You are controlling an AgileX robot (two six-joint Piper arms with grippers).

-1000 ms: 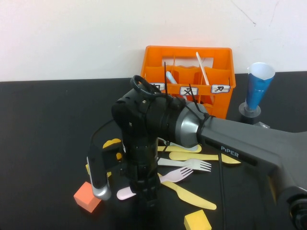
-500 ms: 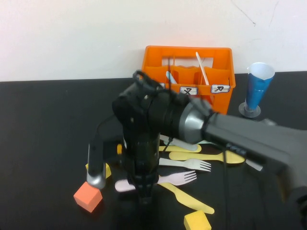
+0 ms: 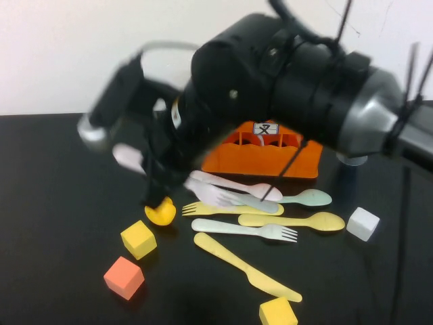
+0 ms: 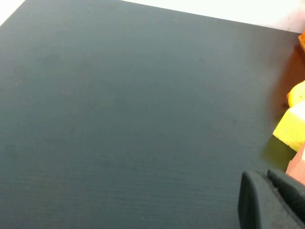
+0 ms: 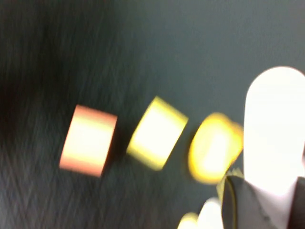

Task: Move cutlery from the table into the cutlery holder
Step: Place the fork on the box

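Note:
My right gripper [image 3: 150,169] is raised above the table [image 3: 54,203], left of the cutlery pile, blurred by motion. It is shut on a pale pink fork [image 3: 128,157]; its rounded handle end sticks out past the fingertips in the right wrist view [image 5: 274,119]. The orange cutlery holder [image 3: 298,157] stands at the back, mostly hidden by the right arm. On the table lie a pink spoon [image 3: 233,184], a blue-grey fork [image 3: 226,198], a mint spoon [image 3: 308,198], a yellow spoon [image 3: 298,221], a mint fork [image 3: 243,229] and a yellow knife [image 3: 247,267]. My left gripper [image 4: 264,177] is shut and empty, low over bare table.
Two yellow cubes [image 3: 139,239] [image 3: 278,313], an orange cube [image 3: 124,277] and a white cube [image 3: 363,223] lie around the cutlery. A yellow rounded piece [image 3: 161,213] sits left of the pile. The left wrist view shows a yellow cube [image 4: 291,126] near the left gripper.
The right arm has risen from the table and swung up and left, lifting the pink fork from beside the yellow knife. The cutlery it hid now shows.

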